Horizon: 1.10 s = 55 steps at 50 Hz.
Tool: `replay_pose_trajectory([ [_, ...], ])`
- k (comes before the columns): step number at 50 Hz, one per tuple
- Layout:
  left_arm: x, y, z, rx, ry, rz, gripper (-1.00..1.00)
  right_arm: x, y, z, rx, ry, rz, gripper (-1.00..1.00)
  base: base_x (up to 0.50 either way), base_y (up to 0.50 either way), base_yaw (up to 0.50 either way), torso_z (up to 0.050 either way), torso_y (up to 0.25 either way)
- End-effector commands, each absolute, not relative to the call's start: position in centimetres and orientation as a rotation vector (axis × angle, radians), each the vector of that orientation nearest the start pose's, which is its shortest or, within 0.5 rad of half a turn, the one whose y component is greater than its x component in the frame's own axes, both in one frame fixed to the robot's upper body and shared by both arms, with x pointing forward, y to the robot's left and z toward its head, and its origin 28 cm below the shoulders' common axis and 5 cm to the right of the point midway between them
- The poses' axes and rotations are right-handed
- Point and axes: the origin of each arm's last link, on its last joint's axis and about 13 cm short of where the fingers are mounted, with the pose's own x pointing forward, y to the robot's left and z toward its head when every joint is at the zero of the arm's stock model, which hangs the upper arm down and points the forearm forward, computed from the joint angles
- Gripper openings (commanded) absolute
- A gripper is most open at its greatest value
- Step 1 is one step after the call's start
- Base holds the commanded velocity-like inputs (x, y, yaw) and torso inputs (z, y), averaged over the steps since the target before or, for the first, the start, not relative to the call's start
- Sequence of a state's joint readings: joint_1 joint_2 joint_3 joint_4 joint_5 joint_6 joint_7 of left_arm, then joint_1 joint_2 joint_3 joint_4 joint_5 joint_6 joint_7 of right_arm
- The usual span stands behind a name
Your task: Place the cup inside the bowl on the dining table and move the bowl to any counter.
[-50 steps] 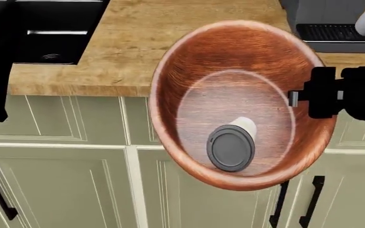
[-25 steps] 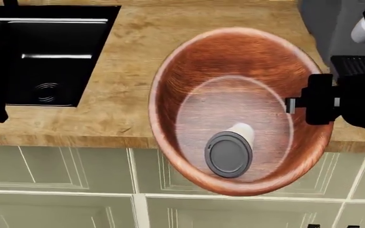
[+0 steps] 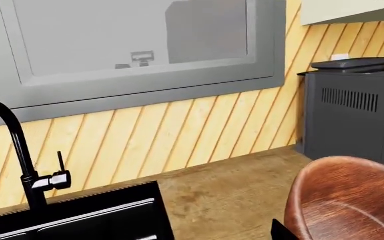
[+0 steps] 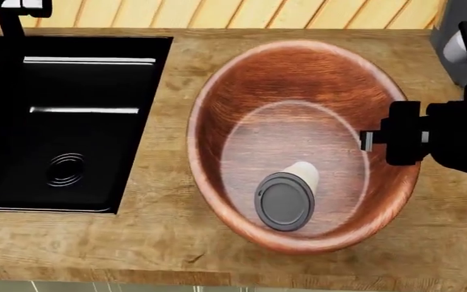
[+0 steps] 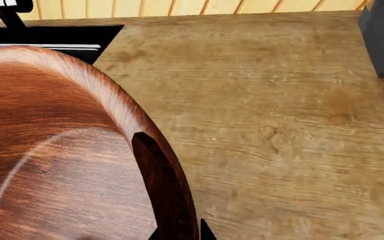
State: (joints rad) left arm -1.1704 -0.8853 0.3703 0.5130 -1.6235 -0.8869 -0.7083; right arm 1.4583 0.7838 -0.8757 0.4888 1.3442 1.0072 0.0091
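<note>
The reddish-brown wooden bowl (image 4: 298, 91) is over the wood-grain counter (image 4: 168, 249), right of the sink; I cannot tell whether it rests on it. The cream cup (image 4: 287, 196) lies on its side inside the bowl, grey lid toward me. My right gripper (image 4: 370, 141) is shut on the bowl's right rim; in the right wrist view its fingers (image 5: 207, 231) straddle the rim (image 5: 132, 120). My left gripper (image 3: 192, 237) is open and empty over the counter, with one dark fingertip (image 3: 282, 231) beside the bowl (image 3: 352, 200). The dining table is out of view.
A black sink (image 4: 55, 121) with a black faucet (image 3: 18, 150) is set in the counter at the left. A dark grey appliance (image 3: 352, 110) stands at the back right by the slatted wall. Bare countertop (image 5: 279, 100) lies beyond the bowl.
The view has moved forward and up over the counter; the cabinet fronts have dropped out of sight. The bowl, still in my right gripper with the cup inside, is now fully over the countertop.
</note>
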Motion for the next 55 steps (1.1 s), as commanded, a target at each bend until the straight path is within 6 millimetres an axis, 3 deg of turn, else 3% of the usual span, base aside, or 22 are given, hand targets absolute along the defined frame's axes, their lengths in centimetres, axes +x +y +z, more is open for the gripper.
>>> replay_pose_trajectory([
  [1,22.2,25.3,31.6,0.063,-0.111,-0.295,1.00,33.6,-23.2,27.7,0.100,0.503,0.285,-1.00,0.49,-0.05,0.00,0.000,0.000],
  [21,22.3,25.3,31.5,0.058,-0.112,-0.296,1.00,33.7,-22.6,26.9,0.098,0.515,0.300,-1.00,0.35,-0.01,0.00,0.001,0.002],
  [31,22.2,25.3,31.4,0.056,-0.110,-0.294,1.00,34.0,-22.1,26.5,0.109,0.524,0.299,-1.00,0.03,0.00,0.00,0.000,0.001],
  [46,22.3,25.2,31.1,0.052,-0.108,-0.305,1.00,36.6,-19.8,24.7,0.149,0.557,0.300,-1.00,0.00,0.00,0.00,0.000,0.001],
  [55,22.2,25.4,31.0,0.047,-0.106,-0.305,1.00,35.9,-20.3,25.1,0.160,0.594,0.292,-1.00,0.00,0.00,0.00,0.000,0.000],
])
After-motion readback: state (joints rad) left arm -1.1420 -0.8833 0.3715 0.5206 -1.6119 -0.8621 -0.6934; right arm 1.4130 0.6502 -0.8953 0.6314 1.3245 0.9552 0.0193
